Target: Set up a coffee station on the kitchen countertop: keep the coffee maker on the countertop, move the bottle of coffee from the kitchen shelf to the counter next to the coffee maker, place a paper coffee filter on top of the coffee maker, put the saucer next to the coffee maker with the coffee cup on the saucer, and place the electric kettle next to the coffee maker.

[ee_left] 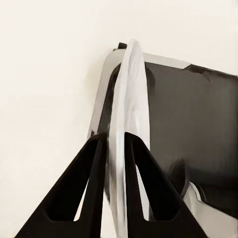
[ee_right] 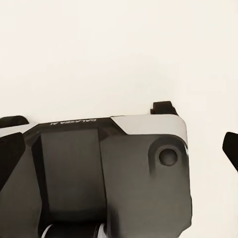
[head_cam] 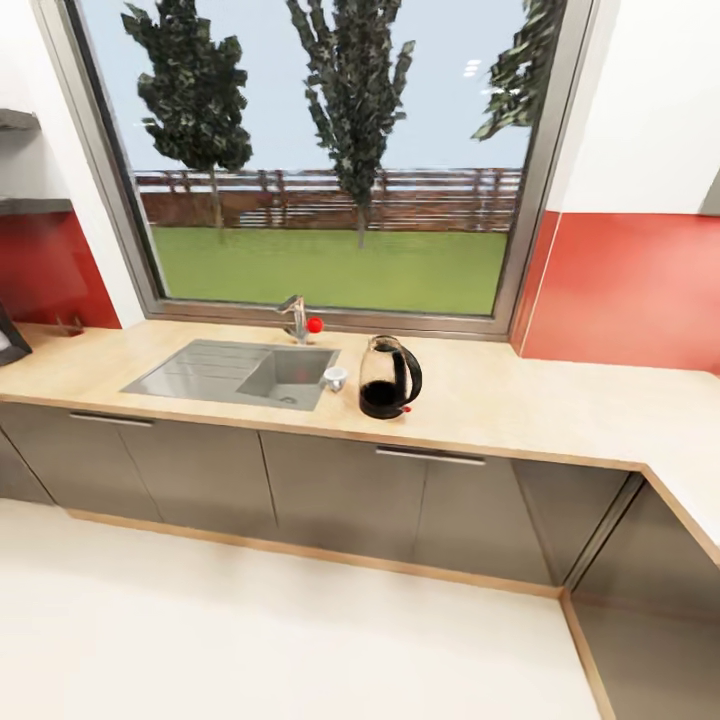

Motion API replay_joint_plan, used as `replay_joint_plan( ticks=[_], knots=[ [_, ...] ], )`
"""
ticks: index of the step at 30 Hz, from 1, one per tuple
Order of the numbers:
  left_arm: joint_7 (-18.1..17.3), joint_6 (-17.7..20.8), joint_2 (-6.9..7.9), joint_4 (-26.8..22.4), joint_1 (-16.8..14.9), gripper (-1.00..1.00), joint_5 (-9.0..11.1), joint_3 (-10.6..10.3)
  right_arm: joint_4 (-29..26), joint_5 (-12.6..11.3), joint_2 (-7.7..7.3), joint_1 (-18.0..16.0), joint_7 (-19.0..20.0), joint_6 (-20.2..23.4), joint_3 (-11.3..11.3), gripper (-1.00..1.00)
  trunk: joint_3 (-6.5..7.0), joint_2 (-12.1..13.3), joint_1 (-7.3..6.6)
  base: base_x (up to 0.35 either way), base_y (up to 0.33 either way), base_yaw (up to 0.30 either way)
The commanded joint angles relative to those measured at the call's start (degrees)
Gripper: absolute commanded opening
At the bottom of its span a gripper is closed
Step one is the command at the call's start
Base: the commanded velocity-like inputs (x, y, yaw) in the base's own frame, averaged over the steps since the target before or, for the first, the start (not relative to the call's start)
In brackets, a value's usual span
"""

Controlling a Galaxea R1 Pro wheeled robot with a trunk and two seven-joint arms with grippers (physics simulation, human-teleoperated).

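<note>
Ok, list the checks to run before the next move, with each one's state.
1. Saucer clamped in left jaws: ok.
2. Right jaws open, holding nothing: ok.
3. Kettle upright on countertop: ok.
4. Cup on countertop beside sink: ok.
5. Coffee maker located: cannot tell; a dark object is cut off at the head view's left edge.

The electric kettle [head_cam: 389, 377] stands upright on the kitchen countertop [head_cam: 520, 400], the coffee cup [head_cam: 334, 378] just beside it.
</note>
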Motion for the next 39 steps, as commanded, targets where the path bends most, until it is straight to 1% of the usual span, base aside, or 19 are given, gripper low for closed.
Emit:
replay_joint_plan(
  ticks=[1,9,22,32,39],
  knots=[
    [-0.1,-0.1,-0.11,0.1,-0.1,-1.00,0.4,0.1,-0.1,-0.5,-0.01,0.0,-0.1,0.3,0.5,1.00,-0.15,-0.1,0.03,0.000,0.000,0.275],
    [-0.1,-0.1,-0.14,0.1,-0.1,-1.00,0.0,0.0,-0.1,-0.5,-0.09,0.0,-0.1,0.2,0.5,1.00,-0.44,-0.1,0.03,0.000,0.000,0.275],
    [-0.1,-0.1,-0.23,0.1,-0.1,-1.00,0.0,0.0,-0.1,-0.5,-0.78,0.1,-0.1,0.1,0.5,1.00,-0.90,-0.1,0.03,0.000,0.000,0.275],
    [-0.1,-0.1,-0.23,0.1,-0.1,-1.00,0.0,-0.1,-0.1,-0.5,-0.91,0.2,-0.3,0.1,0.5,1.00,-1.25,-0.1,0.03,0.000,0.000,0.275],
    [-0.1,-0.8,-0.33,0.1,-0.1,-1.00,0.1,0.0,-0.1,-0.5,-0.97,1.1,-0.2,0.0,0.5,1.00,-1.51,-0.1,0.03,0.000,0.000,0.275]
  ],
)
